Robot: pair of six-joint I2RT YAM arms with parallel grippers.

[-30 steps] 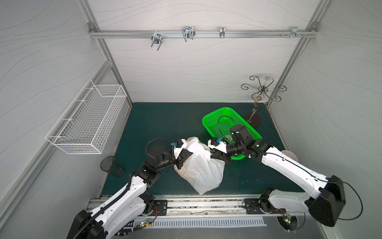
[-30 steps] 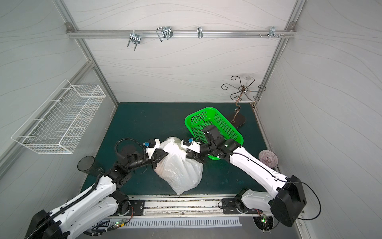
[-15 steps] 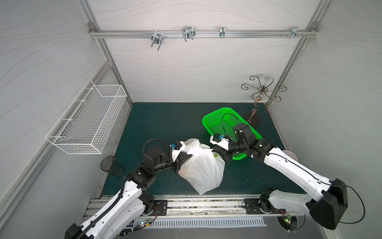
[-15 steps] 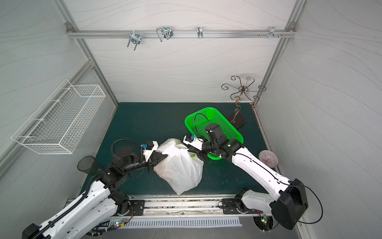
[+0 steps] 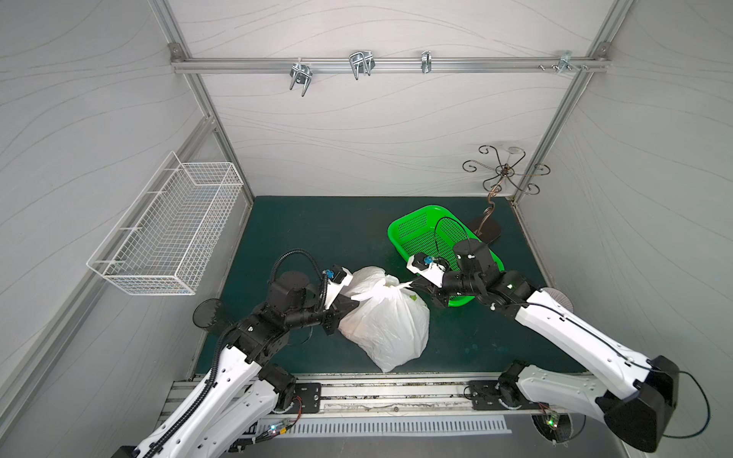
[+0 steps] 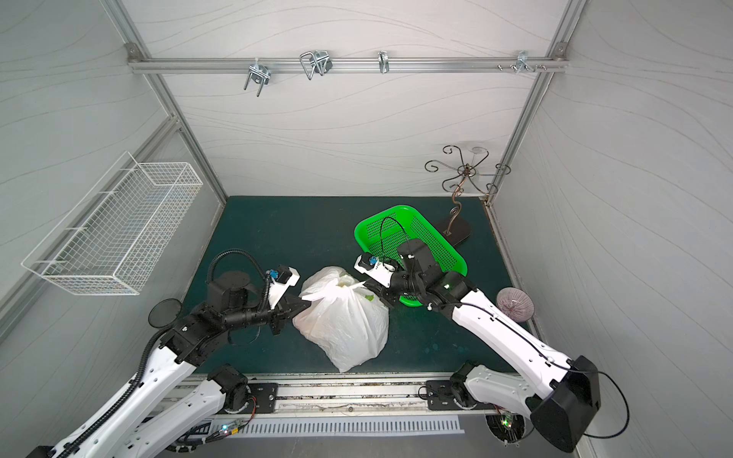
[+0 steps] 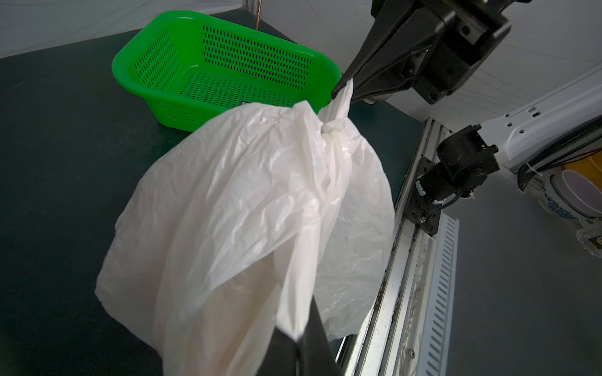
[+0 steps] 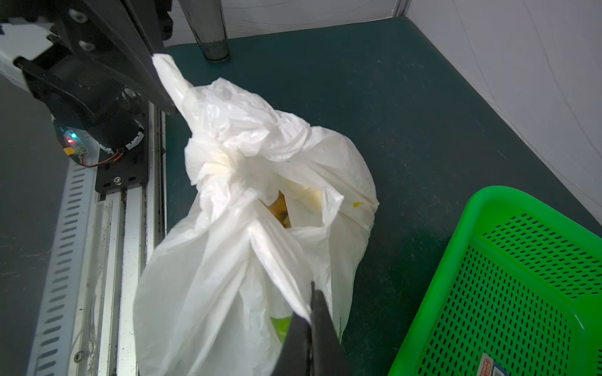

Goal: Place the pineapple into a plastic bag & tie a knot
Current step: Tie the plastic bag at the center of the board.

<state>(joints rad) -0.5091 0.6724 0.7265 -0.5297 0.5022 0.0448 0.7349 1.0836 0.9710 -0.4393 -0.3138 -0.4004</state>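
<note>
The thin crinkly white plastic bag (image 5: 386, 321) sits lower centre on the dark green tabletop (image 5: 317, 238), where the right end effector (image 5: 415, 284) has just clamped one handle (image 8: 277, 257) while the left end effector (image 5: 356, 304) pinches the other, stretching the bunched knot (image 7: 332, 127) tight, so the tying looks nearly done.

Materials: plastic bag (image 7: 247, 201), thin, crinkled, translucent white film with a soft sheen; tray (image 7: 228, 58), smooth, glossy green perforated plastic; table mat (image 5: 317, 230), matt dark green, faintly speckled; wall basket (image 5: 170, 234), white-coated wire; overhead rail (image 5: 396, 66), bare brushed metal.
</note>
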